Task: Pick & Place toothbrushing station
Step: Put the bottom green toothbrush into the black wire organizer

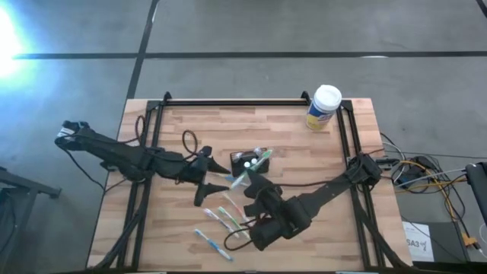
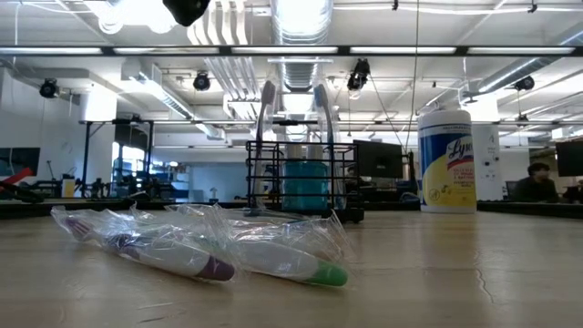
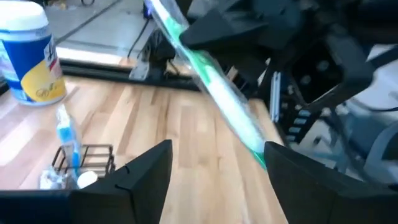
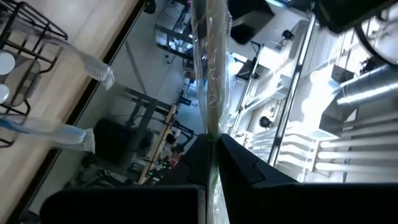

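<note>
Nearest the table's front edge, four wrapped toothbrushes (image 1: pixel 221 224) lie loose on the wood. Just behind them the R gripper (image 4: pixel 211 146) is clenched on a green wrapped toothbrush (image 4: pixel 208 68), held tilted above the table. L gripper (image 3: pixel 214 165) is beside it w/ fingers (image 3: pixel 146 168) spread wide, released, the green brush passing between them w/o contact that can be told. Toothbrushing station (image 1: pixel 247 161) sits upright mid-table, just beyond both grippers, w/ two brushes standing in it. Farthest back, near the right rear corner, a yellow wipes canister (image 1: pixel 323 108) w/ white cap stands well apart.
</note>
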`<state>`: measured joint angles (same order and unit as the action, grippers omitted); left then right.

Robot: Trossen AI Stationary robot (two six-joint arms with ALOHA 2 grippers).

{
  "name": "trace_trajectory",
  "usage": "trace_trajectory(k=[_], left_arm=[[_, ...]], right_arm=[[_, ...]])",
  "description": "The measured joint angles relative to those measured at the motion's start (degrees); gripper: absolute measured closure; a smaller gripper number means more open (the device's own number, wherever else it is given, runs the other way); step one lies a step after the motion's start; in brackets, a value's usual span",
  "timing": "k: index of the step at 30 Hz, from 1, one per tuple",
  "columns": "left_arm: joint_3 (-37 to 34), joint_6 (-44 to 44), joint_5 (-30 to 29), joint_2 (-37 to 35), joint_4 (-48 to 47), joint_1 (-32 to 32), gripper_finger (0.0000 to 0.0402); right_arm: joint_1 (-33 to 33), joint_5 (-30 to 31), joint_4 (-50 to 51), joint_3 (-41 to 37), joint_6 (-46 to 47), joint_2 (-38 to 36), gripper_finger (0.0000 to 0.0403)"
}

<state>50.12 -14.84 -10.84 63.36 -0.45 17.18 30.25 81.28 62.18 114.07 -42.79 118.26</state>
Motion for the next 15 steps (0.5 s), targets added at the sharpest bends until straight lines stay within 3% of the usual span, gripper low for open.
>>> trace_trajectory(k=[7,15], left_arm=[[3.02,2.45,7.96,1.76,-3.67,-3.22,0.0143],[3.11,2.26,8.55,1.97,-3.68,-5.39,0.0144]], right_arm=[[-1.97,-0.08,-3.76,-0.32,-4.35,0.0,0.039],[-2.77,-0.08,-4.72,-0.77,-4.36,0.08,0.039]])
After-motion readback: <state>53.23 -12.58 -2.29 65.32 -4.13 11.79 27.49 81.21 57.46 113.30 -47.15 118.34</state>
